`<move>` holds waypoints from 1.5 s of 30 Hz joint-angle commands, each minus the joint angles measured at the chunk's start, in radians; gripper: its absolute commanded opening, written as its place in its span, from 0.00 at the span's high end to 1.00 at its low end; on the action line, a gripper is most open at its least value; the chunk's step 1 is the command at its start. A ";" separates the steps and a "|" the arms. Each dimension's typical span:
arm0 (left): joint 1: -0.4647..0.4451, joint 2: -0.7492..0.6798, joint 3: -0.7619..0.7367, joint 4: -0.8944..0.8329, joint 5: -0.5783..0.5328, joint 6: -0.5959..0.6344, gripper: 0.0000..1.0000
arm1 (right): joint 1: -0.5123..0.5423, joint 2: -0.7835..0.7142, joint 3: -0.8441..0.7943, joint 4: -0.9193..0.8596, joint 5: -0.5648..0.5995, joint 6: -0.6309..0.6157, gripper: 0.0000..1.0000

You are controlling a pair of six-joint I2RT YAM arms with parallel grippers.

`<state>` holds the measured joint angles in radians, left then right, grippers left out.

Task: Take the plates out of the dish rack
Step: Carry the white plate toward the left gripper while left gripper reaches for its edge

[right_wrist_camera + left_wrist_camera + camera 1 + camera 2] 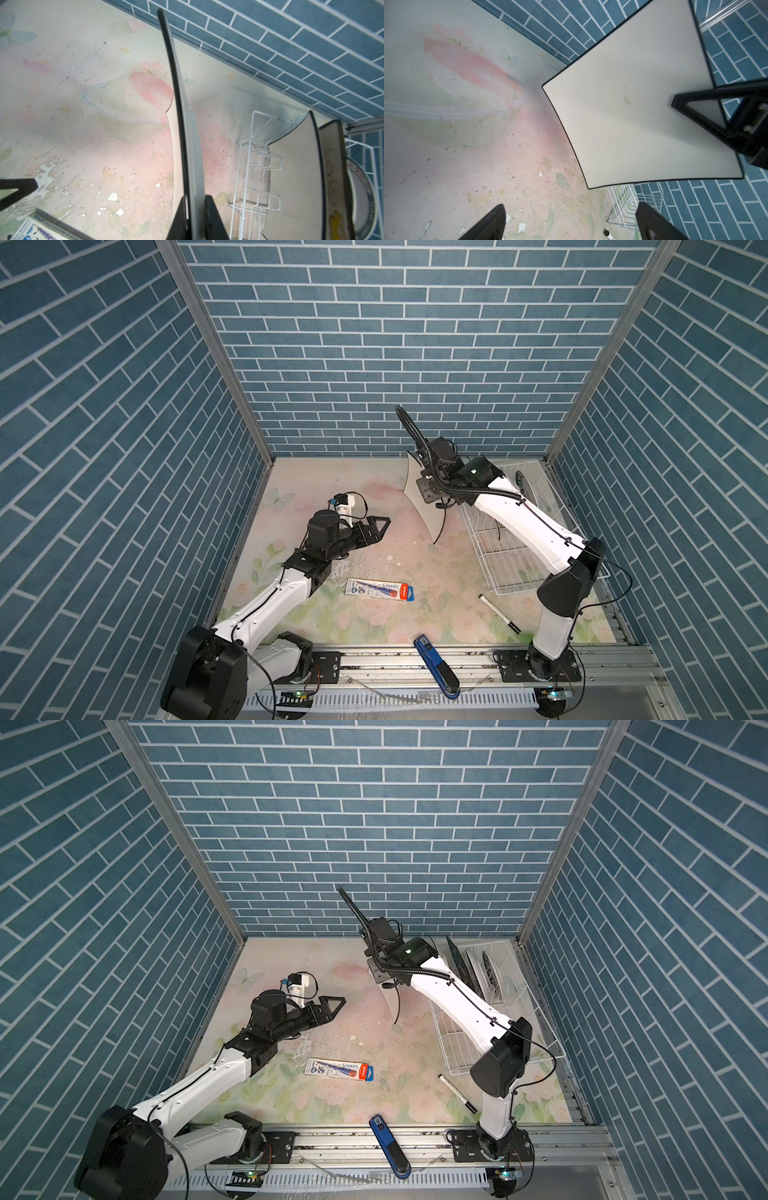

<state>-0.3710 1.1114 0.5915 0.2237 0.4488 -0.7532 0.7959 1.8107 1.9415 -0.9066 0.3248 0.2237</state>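
Item: square plate (633, 104), white, black rim; rigid, glazed, slick, breakable, likely weighty. The right gripper (195, 200) clamps its edge, with the dish rack (498, 564) beside it. The left gripper (382, 524) is gaping, empty, facing the plate's free edge

White arm links (270, 605), black joints (565, 593), corrugated black cable (415, 434)

We see our right gripper (430, 489) clamping a square white plate (415, 510) upright, just left of the dish rack (498, 568); our left gripper (383, 526) hovers nearby over the table (332, 489).
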 commanded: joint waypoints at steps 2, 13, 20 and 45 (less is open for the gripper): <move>0.027 -0.020 -0.018 -0.016 0.049 -0.003 0.00 | -0.060 -0.145 -0.121 0.278 -0.180 0.126 1.00; 0.070 0.002 -0.039 0.084 0.148 -0.080 0.00 | -0.182 -0.292 -0.441 0.621 -0.505 0.307 1.00; 0.108 0.044 -0.035 0.162 0.223 -0.131 0.01 | -0.244 -0.363 -0.591 0.798 -0.633 0.418 1.00; 0.238 0.148 0.053 0.304 0.485 -0.210 0.09 | -0.336 -0.533 -0.893 1.205 -0.908 0.726 1.00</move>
<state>-0.1371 1.2423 0.6189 0.4755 0.9066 -0.9463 0.4694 1.3293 1.0603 0.0284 -0.4953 0.8089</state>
